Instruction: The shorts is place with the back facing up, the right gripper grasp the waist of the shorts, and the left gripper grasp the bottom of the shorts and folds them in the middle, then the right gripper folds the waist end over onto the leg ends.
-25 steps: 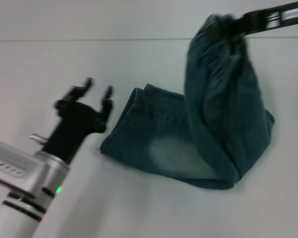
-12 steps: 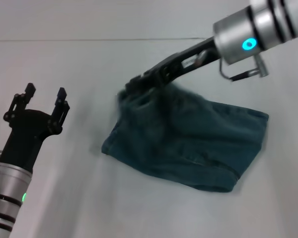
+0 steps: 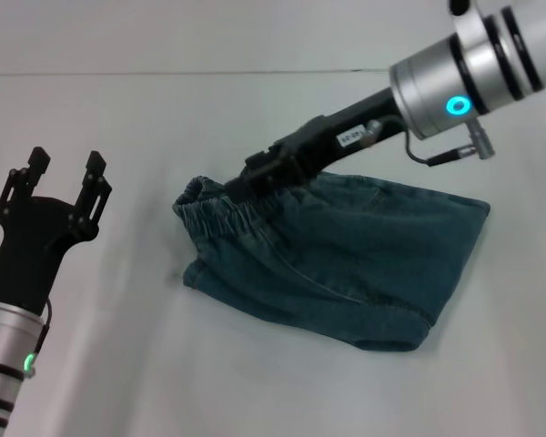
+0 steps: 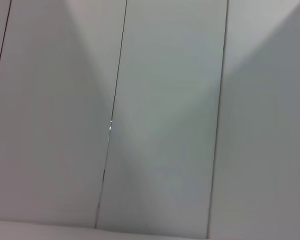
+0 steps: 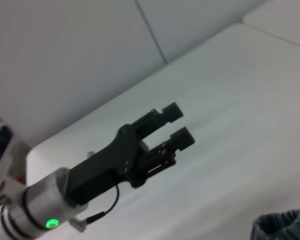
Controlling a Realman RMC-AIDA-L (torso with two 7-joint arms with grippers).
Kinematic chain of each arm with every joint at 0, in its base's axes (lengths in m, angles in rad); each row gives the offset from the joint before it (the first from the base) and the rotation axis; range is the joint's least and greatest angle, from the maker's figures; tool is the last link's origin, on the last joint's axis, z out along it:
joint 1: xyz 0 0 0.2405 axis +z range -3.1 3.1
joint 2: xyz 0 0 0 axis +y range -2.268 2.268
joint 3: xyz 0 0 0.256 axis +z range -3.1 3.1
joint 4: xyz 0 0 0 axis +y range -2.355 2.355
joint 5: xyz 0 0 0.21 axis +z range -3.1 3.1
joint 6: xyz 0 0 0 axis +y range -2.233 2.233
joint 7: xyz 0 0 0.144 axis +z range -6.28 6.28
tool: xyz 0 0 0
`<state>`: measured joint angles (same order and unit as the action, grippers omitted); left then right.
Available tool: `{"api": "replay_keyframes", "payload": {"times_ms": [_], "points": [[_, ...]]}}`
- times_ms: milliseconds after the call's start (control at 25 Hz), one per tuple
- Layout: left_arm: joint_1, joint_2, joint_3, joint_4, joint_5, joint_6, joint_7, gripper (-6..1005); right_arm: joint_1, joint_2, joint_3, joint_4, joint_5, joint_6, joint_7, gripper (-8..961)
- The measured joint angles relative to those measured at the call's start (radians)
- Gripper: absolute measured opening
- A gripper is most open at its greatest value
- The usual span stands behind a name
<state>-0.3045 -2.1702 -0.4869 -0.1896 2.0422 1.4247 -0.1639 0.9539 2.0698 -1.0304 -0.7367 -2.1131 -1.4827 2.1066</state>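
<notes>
The blue-green denim shorts (image 3: 364,246) lie folded on the white table (image 3: 282,382). Their gathered waist (image 3: 220,211) rests at the left end of the top layer, over the layer beneath. My right gripper (image 3: 244,188) reaches down from the upper right and is opening at that waist. My left gripper (image 3: 67,159) stands open and holds nothing, raised at the left and well apart from the cloth. The right wrist view shows the left gripper (image 5: 182,124) open, and a corner of the shorts (image 5: 282,225). The leg ends are mostly covered.
The table's far edge meets a pale wall (image 3: 164,36). The left wrist view shows only pale wall panels with thin seams (image 4: 112,125).
My right gripper swung the lifted waist end leftward and down, laying it flat over the lower layer. My left arm drew back to the left, still open.
</notes>
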Motion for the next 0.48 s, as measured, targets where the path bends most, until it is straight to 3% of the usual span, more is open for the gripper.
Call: {"api": "replay_keyframes", "payload": {"times_ms": [200, 480], "points": [[-0.006, 0.008, 0.102, 0.132, 0.007, 0.069, -0.257, 686, -0.168, 0.012, 0.064, -0.097, 0.098, -0.074, -0.141, 650], [-0.017, 0.025, 0.436, 0.524, 0.008, 0.283, -0.750, 687, -0.485, 0.001, 0.187, -0.054, 0.328, -0.093, -0.493, 890]]}}
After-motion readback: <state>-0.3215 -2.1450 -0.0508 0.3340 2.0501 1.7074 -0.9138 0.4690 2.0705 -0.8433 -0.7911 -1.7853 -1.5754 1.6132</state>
